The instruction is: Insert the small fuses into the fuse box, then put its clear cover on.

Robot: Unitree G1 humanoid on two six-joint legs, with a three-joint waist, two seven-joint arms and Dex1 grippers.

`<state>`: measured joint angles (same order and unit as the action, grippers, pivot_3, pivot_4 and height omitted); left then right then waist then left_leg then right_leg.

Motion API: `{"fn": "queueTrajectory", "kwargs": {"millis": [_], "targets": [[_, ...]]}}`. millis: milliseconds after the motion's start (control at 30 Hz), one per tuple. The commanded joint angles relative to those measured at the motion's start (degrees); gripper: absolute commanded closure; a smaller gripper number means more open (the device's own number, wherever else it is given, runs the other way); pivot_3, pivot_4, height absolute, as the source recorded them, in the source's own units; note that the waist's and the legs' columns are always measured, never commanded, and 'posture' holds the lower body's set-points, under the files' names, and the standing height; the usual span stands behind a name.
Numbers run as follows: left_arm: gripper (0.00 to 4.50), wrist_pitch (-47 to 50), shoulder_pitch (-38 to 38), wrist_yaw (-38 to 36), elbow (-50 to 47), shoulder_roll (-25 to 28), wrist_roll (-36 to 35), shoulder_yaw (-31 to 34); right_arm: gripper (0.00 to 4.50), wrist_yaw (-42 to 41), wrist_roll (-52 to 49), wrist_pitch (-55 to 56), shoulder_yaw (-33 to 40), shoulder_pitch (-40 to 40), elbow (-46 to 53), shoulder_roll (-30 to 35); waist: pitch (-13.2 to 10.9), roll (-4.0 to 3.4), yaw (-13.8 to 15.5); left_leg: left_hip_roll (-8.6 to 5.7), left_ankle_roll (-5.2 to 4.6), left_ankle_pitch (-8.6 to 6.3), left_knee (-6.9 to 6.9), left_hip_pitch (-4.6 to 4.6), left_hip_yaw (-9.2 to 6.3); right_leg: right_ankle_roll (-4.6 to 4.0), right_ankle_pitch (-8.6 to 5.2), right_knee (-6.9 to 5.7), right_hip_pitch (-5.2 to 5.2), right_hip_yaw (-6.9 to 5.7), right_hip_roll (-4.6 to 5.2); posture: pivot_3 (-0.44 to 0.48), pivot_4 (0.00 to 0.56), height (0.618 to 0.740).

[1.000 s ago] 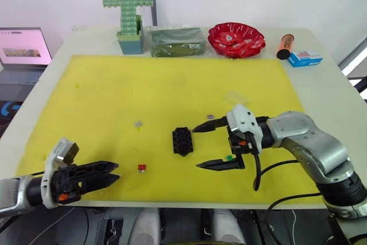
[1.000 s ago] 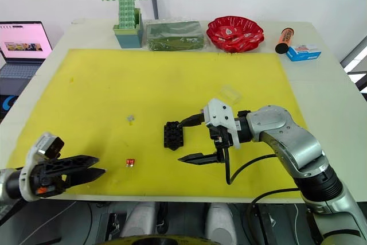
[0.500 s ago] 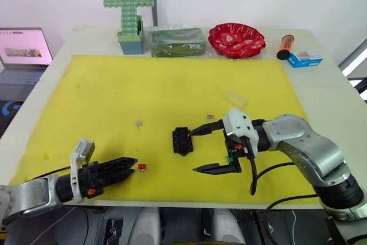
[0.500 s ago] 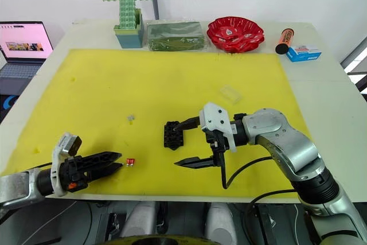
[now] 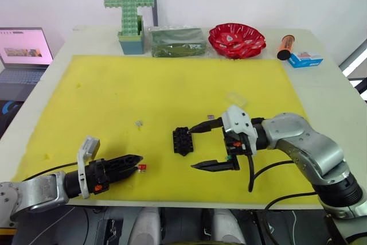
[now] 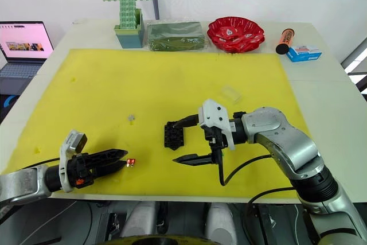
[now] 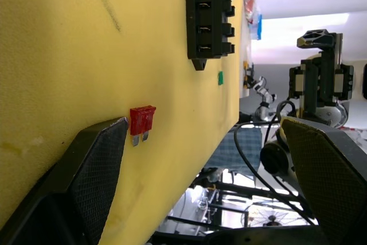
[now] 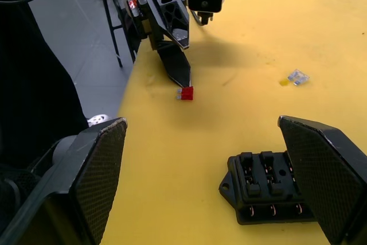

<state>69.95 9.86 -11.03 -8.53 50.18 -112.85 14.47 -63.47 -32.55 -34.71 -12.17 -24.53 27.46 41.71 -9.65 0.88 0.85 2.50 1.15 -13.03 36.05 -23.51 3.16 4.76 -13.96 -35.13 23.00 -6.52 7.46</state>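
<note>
The black fuse box (image 5: 182, 140) lies on the yellow mat (image 5: 172, 84). My right gripper (image 5: 192, 149) is open just right of it, one fingertip at the box's far right corner. A green fuse (image 5: 229, 157) lies under that hand and a purplish-grey one (image 5: 210, 117) just beyond it. The grey fuse (image 5: 138, 123) sits left of the box. The red fuse (image 5: 141, 168) lies near the front edge, and my left gripper (image 5: 136, 163) is open with its lower finger (image 7: 97, 164) touching it. The clear cover (image 5: 235, 98) rests behind my right hand.
Along the table's back stand a green block cross in a teal holder (image 5: 129, 12), a wrapped green package (image 5: 176, 41), a red bowl (image 5: 236, 39), an orange tube (image 5: 285, 46) and a blue-white box (image 5: 304, 58). A laptop (image 5: 23, 50) sits off the left side.
My left gripper has slid right along the mat's front edge up to the red fuse. The right gripper has crept slightly left toward the fuse box.
</note>
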Motion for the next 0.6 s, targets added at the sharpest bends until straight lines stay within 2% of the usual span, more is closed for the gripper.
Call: {"fn": "queueTrajectory", "kwargs": {"millis": [33,200,600], "targets": [[0.0,0.8,2.09,0.03,-1.75,0.61,-0.15,-1.04,0.02,0.41,-1.41,-0.08,1.81,-0.72,2.81,-0.03,0.0,0.0,-0.06,0.0,0.0,0.0,-0.01,0.0,0.0,0.0,0.0,0.01,0.0,0.0,0.0,0.0,0.15,0.74],[0.0,-1.36,3.81,0.99,-3.97,-1.62,-0.15,-1.77,0.02,1.03,-1.5,-0.25,1.73,-0.79,2.83,-0.21,0.0,-0.03,-0.04,0.01,0.02,-0.03,-0.04,0.0,0.02,0.0,0.0,0.04,0.04,0.01,0.04,0.0,0.15,0.74],[0.0,-5.86,3.54,9.28,-4.74,-6.68,-0.15,-2.34,0.02,1.38,-1.83,-1.09,1.84,-1.05,2.98,-0.29,0.06,-0.13,0.53,0.0,-0.01,-0.05,0.0,0.0,0.0,-0.01,-0.01,0.08,0.0,0.01,0.18,0.0,0.15,0.74]]}}
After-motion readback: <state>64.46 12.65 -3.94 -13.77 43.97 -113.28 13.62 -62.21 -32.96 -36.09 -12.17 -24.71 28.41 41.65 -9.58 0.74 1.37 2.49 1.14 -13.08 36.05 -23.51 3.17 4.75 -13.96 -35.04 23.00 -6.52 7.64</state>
